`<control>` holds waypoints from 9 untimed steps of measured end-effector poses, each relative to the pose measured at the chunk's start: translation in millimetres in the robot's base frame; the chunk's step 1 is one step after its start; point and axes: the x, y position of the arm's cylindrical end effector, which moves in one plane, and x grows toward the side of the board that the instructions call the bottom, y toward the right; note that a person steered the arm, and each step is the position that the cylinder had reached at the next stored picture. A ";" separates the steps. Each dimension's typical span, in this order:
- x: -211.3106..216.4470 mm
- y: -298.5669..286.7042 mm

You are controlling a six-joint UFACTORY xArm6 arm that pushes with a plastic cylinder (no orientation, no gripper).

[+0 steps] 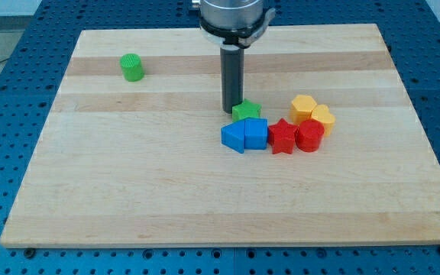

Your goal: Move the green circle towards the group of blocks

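Near the board's top-left corner, the green circle (132, 67) stands alone, a short ribbed cylinder resting flat on the wooden board (128, 191), well apart from everything else. Toward the view's right of centre lies the group: a green star (246, 111), two blue blocks (244, 135) pressed together below it, a red star (283, 137), a red cylinder (310, 135) and two yellow blocks (312, 111), all touching or just beside one another.

The arm has no hand to open or close; it ends in a dark rod, and the tip (229, 113) sits down at the board just to the left of the green star, touching it or nearly so. It grasps nothing. It is far from the circle.

The circle looks like a small, light, rigid plastic piece, and it should slide easily on the smooth wood. There is nothing to take hold of; it can only be shoved from the side. Being round, it will likely slip off sideways if the push is off-centre, so contact should be on its upper-left flank, on the line running through its middle toward the group. The ribbed wall may give a little bite against the rod. The tip would first have to circle round behind the circle without nudging it away.
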 end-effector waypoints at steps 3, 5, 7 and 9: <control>-3.9 -0.8; 16.9 -112.8; -71.0 -266.0; -118.6 -223.6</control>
